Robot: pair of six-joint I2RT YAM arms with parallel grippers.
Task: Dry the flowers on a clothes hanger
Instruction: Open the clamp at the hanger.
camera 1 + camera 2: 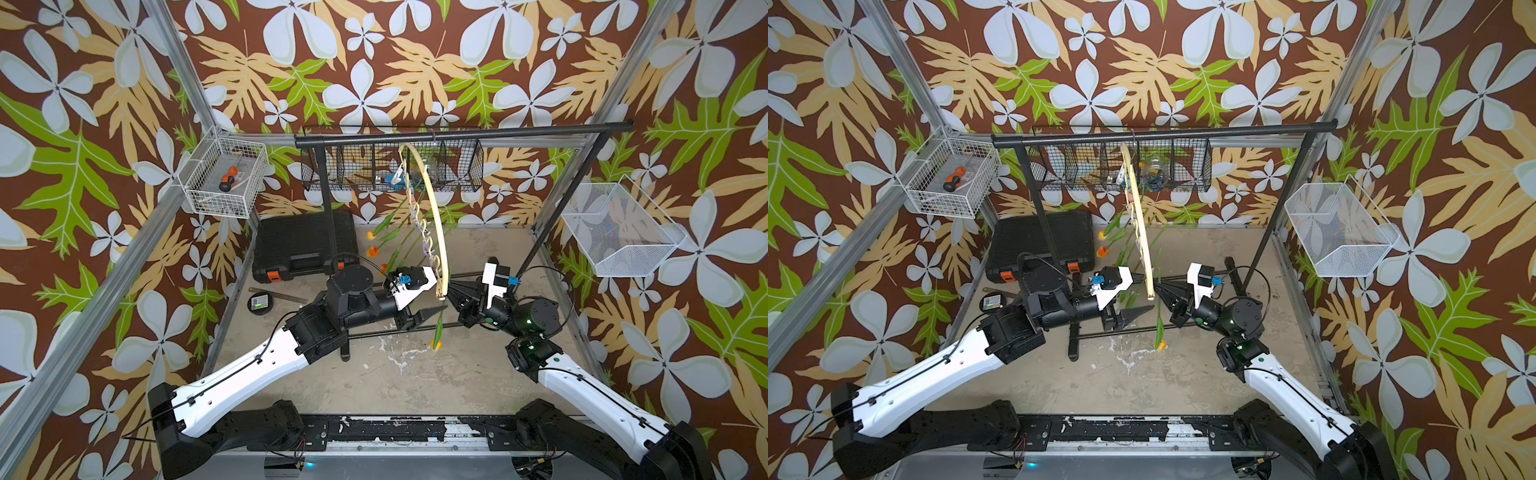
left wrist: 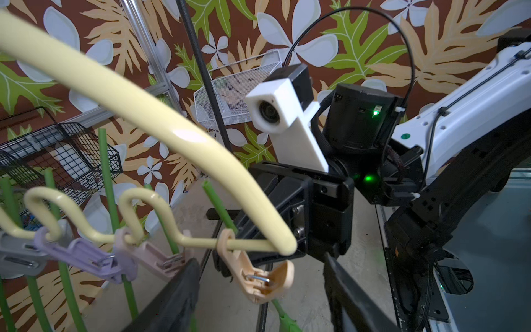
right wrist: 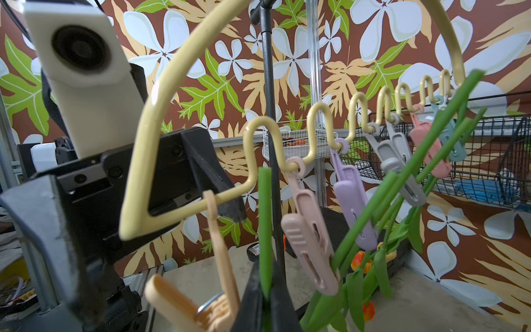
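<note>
The clothes hanger hung by its hook near the middle of the black garment rack's top bar. At the end of its wavy bar nearest the arms, the right gripper was clamped on the stem of an orange tulip, which hung head down beside the peach clothespin. The left gripper stood wide open on either side of that pin. Other tulips hung from pins farther along the bar.

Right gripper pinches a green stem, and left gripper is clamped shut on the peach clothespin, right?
No: the left wrist view shows the left gripper open, jaws apart either side of the peach clothespin. The right gripper does pinch the green stem.
</note>
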